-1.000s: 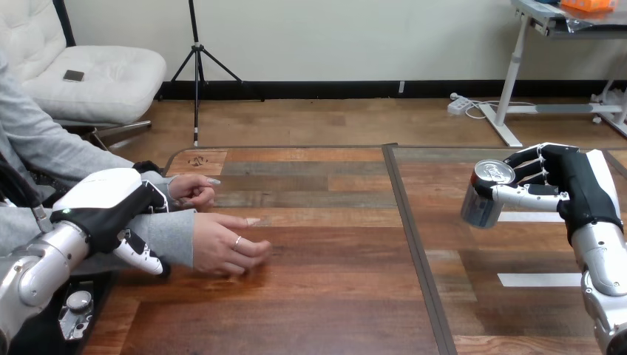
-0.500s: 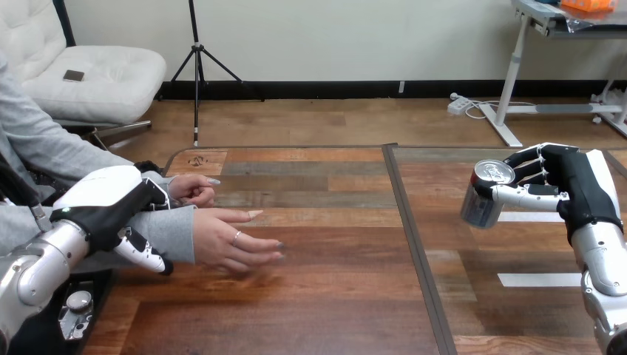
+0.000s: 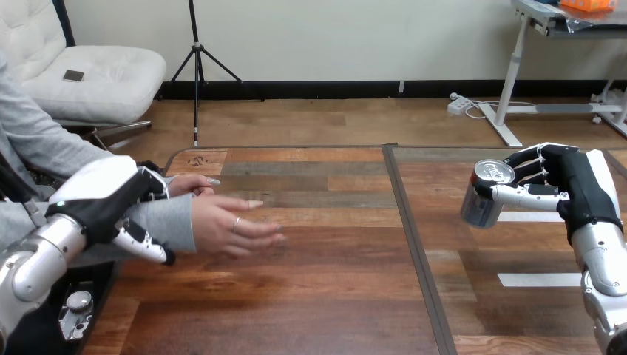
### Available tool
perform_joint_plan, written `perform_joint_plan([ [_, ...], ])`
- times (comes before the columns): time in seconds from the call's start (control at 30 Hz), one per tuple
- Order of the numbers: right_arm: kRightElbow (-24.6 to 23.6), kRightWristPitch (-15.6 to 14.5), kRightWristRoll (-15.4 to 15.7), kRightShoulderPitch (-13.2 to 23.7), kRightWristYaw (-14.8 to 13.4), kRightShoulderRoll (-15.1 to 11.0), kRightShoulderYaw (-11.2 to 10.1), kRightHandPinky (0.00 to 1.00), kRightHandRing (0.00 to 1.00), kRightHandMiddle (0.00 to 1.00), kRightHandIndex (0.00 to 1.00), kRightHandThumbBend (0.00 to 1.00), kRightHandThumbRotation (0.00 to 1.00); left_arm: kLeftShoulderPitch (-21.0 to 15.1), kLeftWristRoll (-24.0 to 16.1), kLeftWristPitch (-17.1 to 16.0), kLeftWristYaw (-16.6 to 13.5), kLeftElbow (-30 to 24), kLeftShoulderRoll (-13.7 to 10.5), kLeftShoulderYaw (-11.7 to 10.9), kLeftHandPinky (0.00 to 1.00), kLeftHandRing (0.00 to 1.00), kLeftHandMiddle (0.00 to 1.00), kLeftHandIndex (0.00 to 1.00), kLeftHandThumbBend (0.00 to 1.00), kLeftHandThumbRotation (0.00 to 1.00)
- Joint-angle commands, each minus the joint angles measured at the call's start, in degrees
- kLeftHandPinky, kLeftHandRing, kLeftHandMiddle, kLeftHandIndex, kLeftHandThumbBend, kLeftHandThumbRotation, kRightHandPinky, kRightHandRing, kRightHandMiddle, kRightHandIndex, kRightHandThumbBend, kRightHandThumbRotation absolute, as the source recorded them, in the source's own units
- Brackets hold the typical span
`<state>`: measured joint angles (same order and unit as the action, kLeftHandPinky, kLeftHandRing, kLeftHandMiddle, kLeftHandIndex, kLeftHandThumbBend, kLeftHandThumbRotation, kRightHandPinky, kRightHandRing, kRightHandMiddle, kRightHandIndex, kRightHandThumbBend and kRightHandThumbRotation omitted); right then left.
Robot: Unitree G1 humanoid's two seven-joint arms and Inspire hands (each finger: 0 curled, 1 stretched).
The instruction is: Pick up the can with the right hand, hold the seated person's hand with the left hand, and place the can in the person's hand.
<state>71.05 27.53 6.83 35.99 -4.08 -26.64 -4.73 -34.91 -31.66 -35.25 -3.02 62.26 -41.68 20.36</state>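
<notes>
While the right hand (image 3: pixel 569 188) clasps the can (image 3: pixel 484 196) between thumb and curled fingers, holding it clear of the table (image 3: pixel 333 296) at about 3 o'clock, the left hand (image 3: pixel 111 203) is wrapped round the person's wrist (image 3: pixel 166 222) at about 9 o'clock, fingers hooked under the grey sleeve and the thumb side over it. The person's hand (image 3: pixel 233 228) reaches out of that grasp toward 3 o'clock with its fingers stretched out and the thumb uppermost; it looks to be just off the wood. A second hand of the person (image 3: pixel 194 185) lies behind it, toward 11 o'clock, resting on the table.

Pick-up and hand-hold both look done, so the step in hand is the delivery. The can and the person's hand are well apart, with the table's dark seam between them. My judgement is that the next move calls for carrying the can toward 9 o'clock, keeping it near upright, while the left hand steadies the wrist so the palm can face up or cup round the can before the right fingers let go.

The can is the one container here. It leans slightly, its silver top showing; whether it is opened, or what it holds, cannot be told.
</notes>
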Motion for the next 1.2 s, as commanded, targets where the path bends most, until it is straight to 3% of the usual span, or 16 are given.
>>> perform_joint_plan([
  [0.0,-3.4,0.8,-0.6,4.5,-0.5,0.5,-0.5,0.36,0.40,0.43,0.44,0.82,0.00,-4.0,2.6,-1.4,-0.5,-3.5,-1.2,-3.4,0.18,0.24,0.32,0.34,0.80,0.00],
  [0.27,-3.6,1.6,-0.7,4.7,-0.2,1.1,-0.5,0.33,0.36,0.42,0.43,0.82,0.00,-4.4,3.9,-2.4,0.8,-5.2,-1.3,-4.9,0.19,0.25,0.32,0.34,0.76,0.00],
  [1.17,-4.7,3.8,-0.9,5.9,1.0,3.8,-0.2,0.38,0.40,0.43,0.43,0.82,0.00,-3.0,6.6,-1.9,3.1,-12.9,0.5,-8.0,0.15,0.21,0.28,0.32,0.71,0.00],
])
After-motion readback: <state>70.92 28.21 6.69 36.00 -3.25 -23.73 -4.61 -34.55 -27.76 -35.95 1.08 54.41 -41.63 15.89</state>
